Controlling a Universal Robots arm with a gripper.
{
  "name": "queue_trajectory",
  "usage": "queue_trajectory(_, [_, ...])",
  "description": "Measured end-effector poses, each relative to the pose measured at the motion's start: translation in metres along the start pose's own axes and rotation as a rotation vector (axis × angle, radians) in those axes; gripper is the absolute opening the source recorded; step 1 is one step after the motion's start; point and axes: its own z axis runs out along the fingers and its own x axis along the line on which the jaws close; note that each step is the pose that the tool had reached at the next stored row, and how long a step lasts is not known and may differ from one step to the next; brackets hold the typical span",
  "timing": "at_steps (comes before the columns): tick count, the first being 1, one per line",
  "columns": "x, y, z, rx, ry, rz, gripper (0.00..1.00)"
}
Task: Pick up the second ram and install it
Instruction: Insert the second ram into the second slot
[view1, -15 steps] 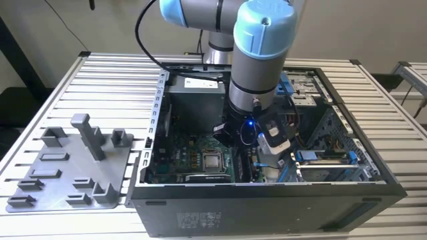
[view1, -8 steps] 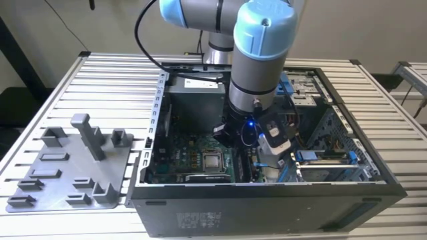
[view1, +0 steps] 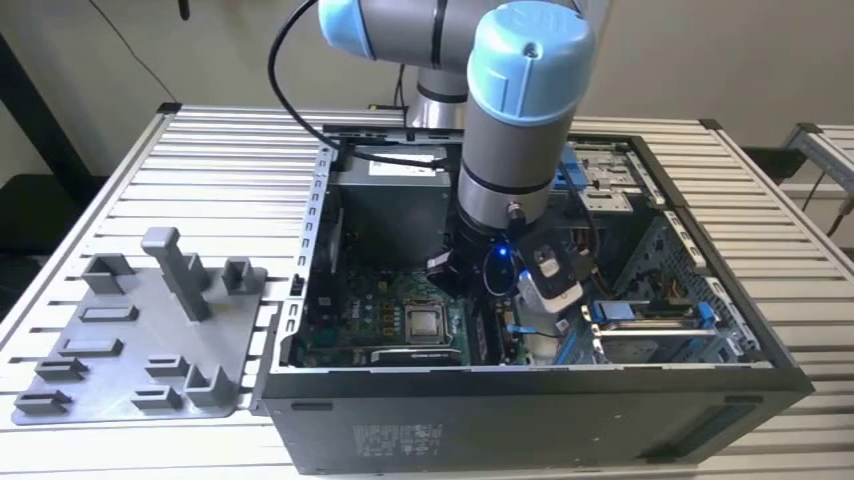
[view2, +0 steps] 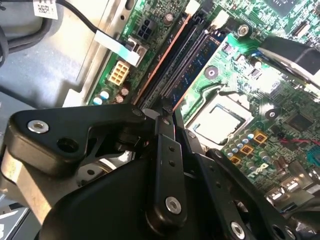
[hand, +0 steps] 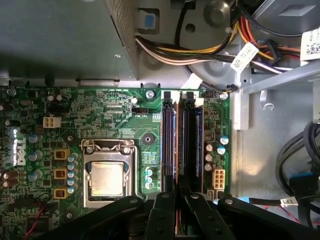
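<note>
The second ram (hand: 176, 145) stands on edge over the motherboard's memory slots, and I see it as a thin orange-brown line. In the second wrist view the second ram (view2: 162, 60) runs beside the black slots. My gripper (hand: 176, 192) has its fingers drawn together on the stick's near end, and the gripper (view2: 167, 117) linkages cover that end. Another blue-green stick (view2: 196, 55) sits in a neighbouring slot. In the exterior view the arm (view1: 521, 150) reaches down into the open computer case (view1: 534, 420).
The processor socket (hand: 107, 177) lies beside the slots. A cable bundle (hand: 200, 50) and the power-supply box (hand: 60, 35) sit past the slots' far end. A grey fixture tray (view1: 134, 340) rests on the slatted table at the exterior view's left.
</note>
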Motion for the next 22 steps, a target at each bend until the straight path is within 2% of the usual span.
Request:
queue_trajectory(9, [0.0003,-0.0005,0.0065,-0.0003,0.0007,-0.01,0.14])
queue_trajectory(22, [0.0005,-0.0005,0.0068,-0.0025,0.0006,-0.01,0.14])
